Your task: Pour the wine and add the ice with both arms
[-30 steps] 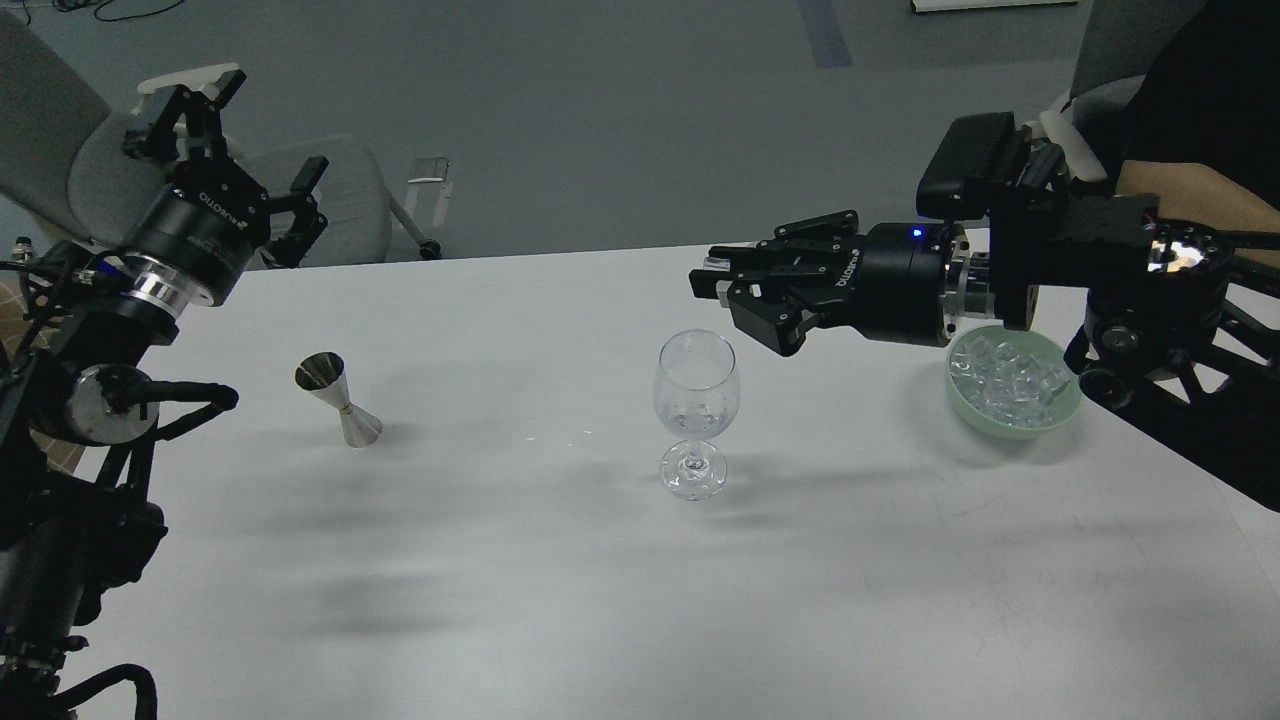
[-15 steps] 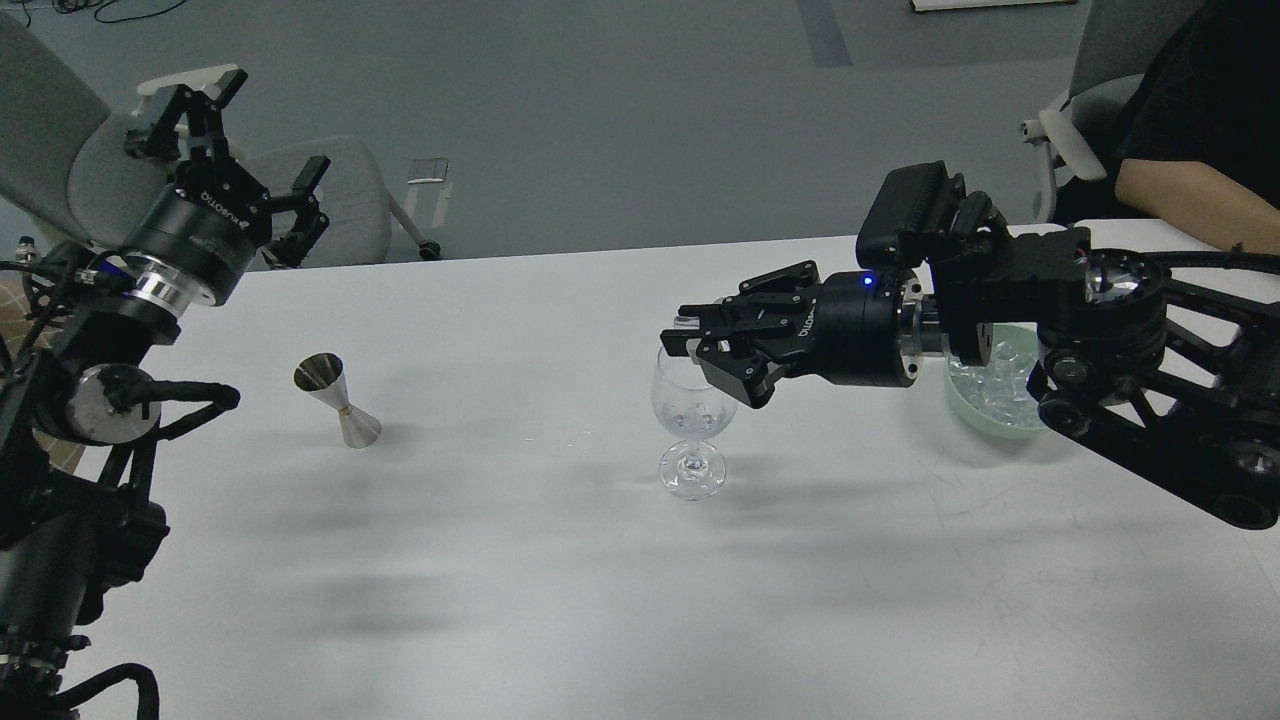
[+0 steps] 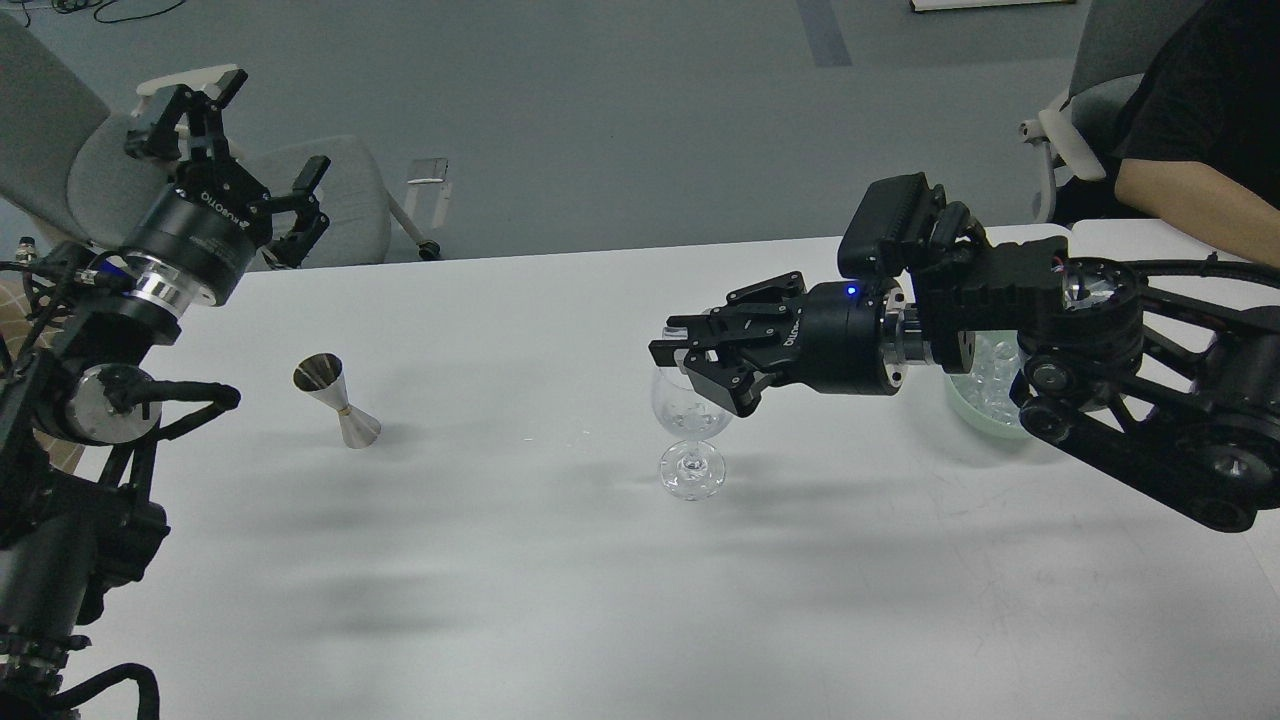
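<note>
A clear stemmed glass (image 3: 690, 430) stands mid-table with nothing in its bowl. My right gripper (image 3: 678, 350) reaches in from the right and hangs just over the glass rim. Its fingers are closed on a small pale piece that looks like an ice cube (image 3: 676, 332). The heap of ice (image 3: 985, 365) lies in a pale green bowl (image 3: 975, 420) at the right, mostly hidden behind my right arm. My left gripper (image 3: 245, 140) is raised at the far left, open and empty, well away from the glass.
A steel jigger (image 3: 338, 400) stands on the white table (image 3: 560, 580) left of centre. A person's forearm (image 3: 1195, 205) rests at the table's far right corner. Grey office chairs (image 3: 330, 200) stand behind the table's back edge.
My right arm has swung left and down from beside the bowl, bringing its shut fingers over the glass rim. The left arm, glass and jigger have not moved.
</note>
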Motion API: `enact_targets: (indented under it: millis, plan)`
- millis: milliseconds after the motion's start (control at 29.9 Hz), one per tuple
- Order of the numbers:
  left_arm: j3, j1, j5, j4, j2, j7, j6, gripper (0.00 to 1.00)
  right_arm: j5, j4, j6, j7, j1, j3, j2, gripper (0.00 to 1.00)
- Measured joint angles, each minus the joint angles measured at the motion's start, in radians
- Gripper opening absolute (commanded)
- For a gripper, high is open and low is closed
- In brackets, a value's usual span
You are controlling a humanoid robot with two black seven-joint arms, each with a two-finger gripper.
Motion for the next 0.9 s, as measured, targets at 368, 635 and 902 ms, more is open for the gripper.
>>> enact_targets:
  millis: [368,635,902]
  plan:
    - [0.0,0.001,0.0,0.0,0.0,0.0,0.0,0.98,-0.002,-0.006,0.0,-0.009,0.0,0.0,0.007,0.37]
    - [0.0,0.0,0.0,0.0,0.0,0.0,0.0,0.98,-0.001,-0.006,0.0,-0.012,0.0,0.0,0.007,0.47]
    - [0.0,-0.002,0.0,0.0,0.002,0.0,0.0,0.98,0.001,-0.004,-0.001,-0.016,0.001,0.006,0.009,0.53]
